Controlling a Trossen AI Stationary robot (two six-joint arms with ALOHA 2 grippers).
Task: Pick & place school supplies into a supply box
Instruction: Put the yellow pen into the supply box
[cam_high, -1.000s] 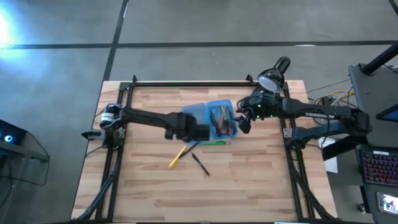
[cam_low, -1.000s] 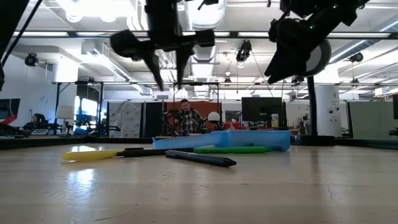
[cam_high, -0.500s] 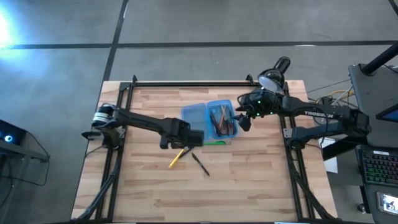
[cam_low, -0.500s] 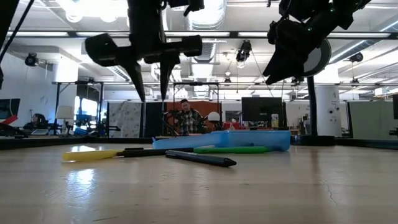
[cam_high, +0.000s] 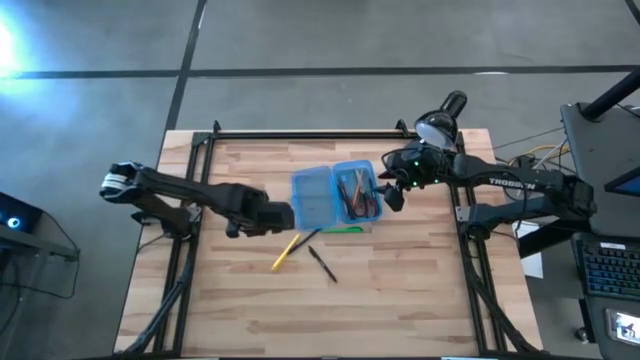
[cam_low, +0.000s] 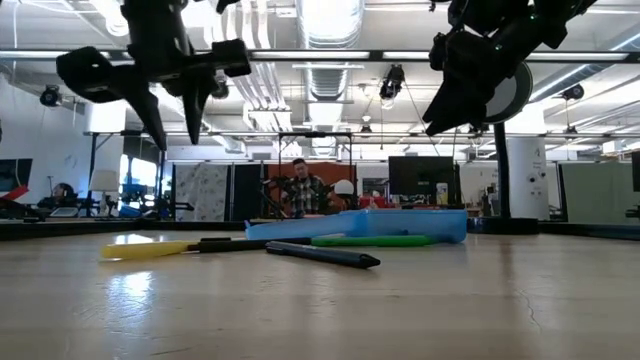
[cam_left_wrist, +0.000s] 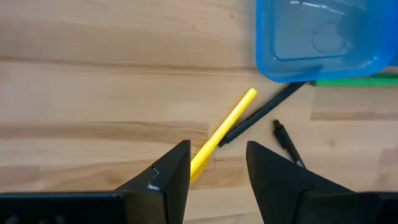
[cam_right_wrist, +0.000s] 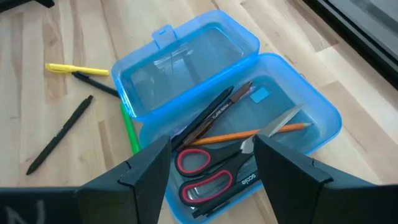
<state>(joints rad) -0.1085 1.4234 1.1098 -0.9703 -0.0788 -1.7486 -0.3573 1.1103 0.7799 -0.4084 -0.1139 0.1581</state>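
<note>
A: How does the blue box sit, and what is left out?

B: It lies open on the bench, scissors and pens inside. It is light, thin plastic, so it slides if nudged. Just beside it lie a green pen, a yellow pen and two black pens.

A: How do those handle?

B: Stiff, light, round, likely to roll. I would pinch mid-shaft. The left fingers hang spread above the yellow pen; the right fingers hover spread over the box, empty.
</note>
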